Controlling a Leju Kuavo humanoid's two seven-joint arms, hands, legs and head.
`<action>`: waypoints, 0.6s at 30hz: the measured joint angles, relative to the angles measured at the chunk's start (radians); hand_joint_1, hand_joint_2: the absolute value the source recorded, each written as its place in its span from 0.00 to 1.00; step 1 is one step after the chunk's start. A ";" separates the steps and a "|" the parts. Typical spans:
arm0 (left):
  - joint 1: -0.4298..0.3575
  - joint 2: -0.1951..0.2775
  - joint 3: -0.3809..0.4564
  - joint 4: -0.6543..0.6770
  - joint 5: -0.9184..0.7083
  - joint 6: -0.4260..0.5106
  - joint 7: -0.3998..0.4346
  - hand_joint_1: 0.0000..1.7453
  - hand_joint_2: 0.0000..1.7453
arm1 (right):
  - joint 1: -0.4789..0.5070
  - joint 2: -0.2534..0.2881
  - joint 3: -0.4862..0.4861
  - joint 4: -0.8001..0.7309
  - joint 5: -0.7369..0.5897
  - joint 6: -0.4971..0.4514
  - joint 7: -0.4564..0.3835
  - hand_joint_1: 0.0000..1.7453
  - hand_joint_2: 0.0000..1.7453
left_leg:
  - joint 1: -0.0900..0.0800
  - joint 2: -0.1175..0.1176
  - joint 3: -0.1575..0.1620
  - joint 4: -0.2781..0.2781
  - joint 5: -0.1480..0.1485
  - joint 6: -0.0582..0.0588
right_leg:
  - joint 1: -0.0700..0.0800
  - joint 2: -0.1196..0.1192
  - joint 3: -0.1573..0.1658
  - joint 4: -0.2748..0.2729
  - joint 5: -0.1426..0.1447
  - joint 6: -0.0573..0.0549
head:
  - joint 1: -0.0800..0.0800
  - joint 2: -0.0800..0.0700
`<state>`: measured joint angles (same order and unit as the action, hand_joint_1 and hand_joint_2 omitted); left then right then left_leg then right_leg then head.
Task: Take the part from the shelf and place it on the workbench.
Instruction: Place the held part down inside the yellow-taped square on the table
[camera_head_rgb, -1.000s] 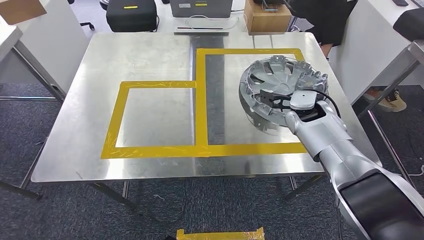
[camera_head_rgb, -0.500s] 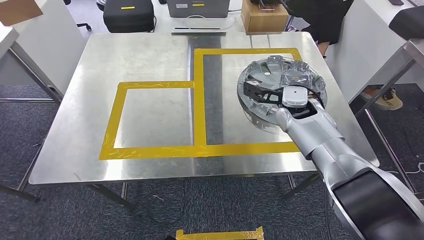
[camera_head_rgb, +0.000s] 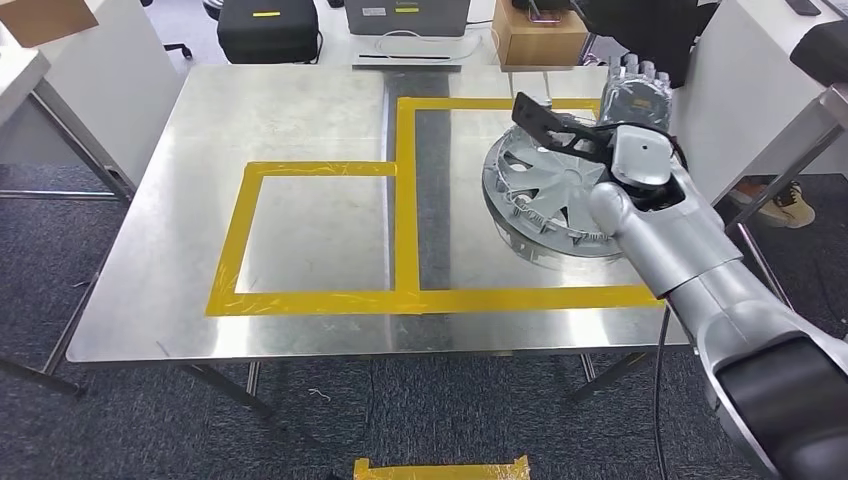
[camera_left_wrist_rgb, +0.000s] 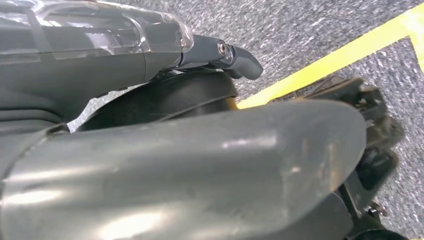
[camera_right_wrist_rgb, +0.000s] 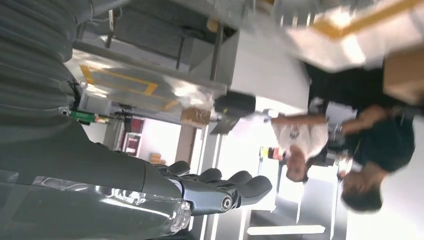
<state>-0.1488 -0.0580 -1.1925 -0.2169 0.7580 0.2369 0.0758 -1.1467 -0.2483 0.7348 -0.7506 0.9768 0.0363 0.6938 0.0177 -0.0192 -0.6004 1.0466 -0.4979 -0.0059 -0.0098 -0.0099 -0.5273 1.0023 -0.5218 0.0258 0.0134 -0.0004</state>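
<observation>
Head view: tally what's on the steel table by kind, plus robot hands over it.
Silver wheel-cover part: 1, lying inside the larger frame
Yellow tape frames: 2, larger, smaller
Robot hands above the table: 1, the right hand, holding nothing
Total: 4
</observation>
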 joint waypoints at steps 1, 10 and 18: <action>0.003 0.001 0.000 0.000 0.003 0.004 -0.003 0.00 0.00 | 0.011 -0.038 -0.017 -0.045 0.002 0.007 0.003 0.00 1.00 | 0.000 -0.006 0.001 0.000 0.000 0.000 | 0.000 -0.004 0.003 -0.001 -0.001 0.002 | 0.000 0.000; 0.020 0.016 0.002 0.003 0.028 0.012 -0.008 0.00 0.00 | 0.333 -0.345 -0.403 -0.391 0.075 0.179 0.010 0.00 1.00 | 0.002 -0.054 0.013 -0.001 -0.001 0.001 | 0.000 -0.041 0.032 -0.016 -0.012 0.014 | 0.000 0.000; 0.035 0.028 0.003 0.003 0.038 0.014 0.002 0.00 0.00 | 0.868 -0.497 -0.928 -0.595 0.035 0.153 0.013 0.00 1.00 | 0.001 -0.062 0.016 -0.003 -0.005 0.007 | -0.001 -0.054 0.044 -0.025 -0.017 0.018 | 0.001 0.000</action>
<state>-0.1135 -0.0302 -1.1898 -0.2138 0.7960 0.2507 0.0777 -0.2790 -0.7455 -0.1929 -1.3461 1.0122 0.1889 0.7073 0.0184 -0.0810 -0.5846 1.0431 -0.5033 0.0014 -0.0113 -0.0637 -0.4832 0.9777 -0.5383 0.0433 0.0148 -0.0004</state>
